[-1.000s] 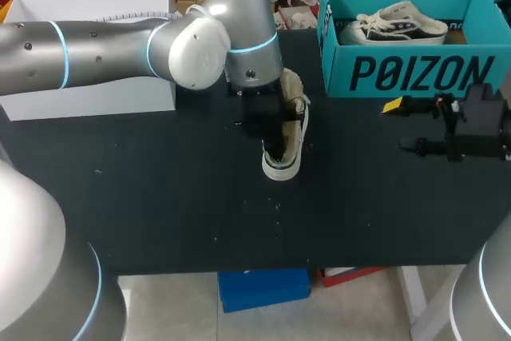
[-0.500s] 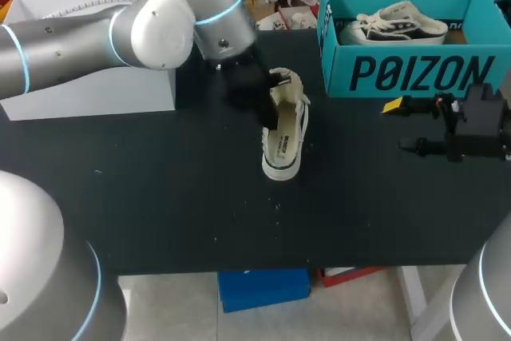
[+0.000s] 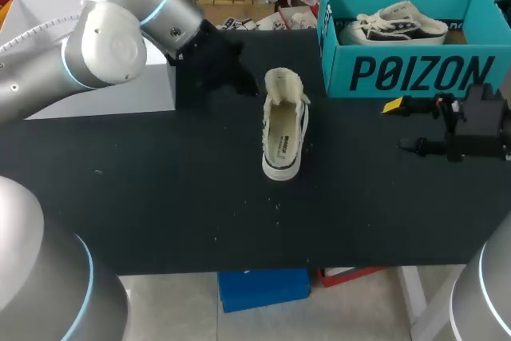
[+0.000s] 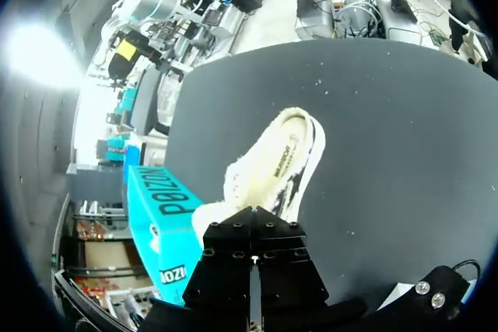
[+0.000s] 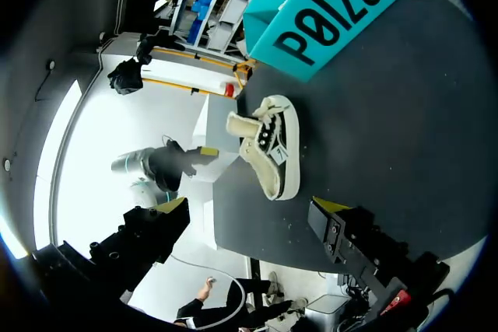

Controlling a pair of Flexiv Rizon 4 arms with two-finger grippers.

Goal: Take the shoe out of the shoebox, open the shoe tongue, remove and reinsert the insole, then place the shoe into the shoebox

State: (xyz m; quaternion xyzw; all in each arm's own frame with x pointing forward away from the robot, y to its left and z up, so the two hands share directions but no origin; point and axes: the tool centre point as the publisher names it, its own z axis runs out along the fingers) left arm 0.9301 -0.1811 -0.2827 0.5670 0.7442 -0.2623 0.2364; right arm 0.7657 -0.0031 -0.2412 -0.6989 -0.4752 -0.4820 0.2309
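A cream low-top shoe (image 3: 283, 129) with a white sole lies alone on the black table, its opening upward and its cream lining showing. My left gripper (image 3: 239, 77) is shut and holds nothing, hovering behind and to the left of the shoe. The left wrist view shows the shoe (image 4: 272, 169) ahead of the closed black fingers (image 4: 253, 227). My right gripper (image 3: 399, 125) stands open at the right, in front of the teal shoebox (image 3: 415, 73). In the right wrist view the shoe (image 5: 268, 153) lies well ahead of the widely spread fingers (image 5: 331, 207).
A second shoe (image 3: 395, 25), white with dark trim, rests inside the teal shoebox. A white box (image 3: 88, 93) stands at the back left beside my left arm. The black table (image 3: 176, 197) has bare surface in front of the shoe.
My left gripper has pulled up and away from the shoe toward the back left. The shoe stays put on the table. The right arm has not moved.
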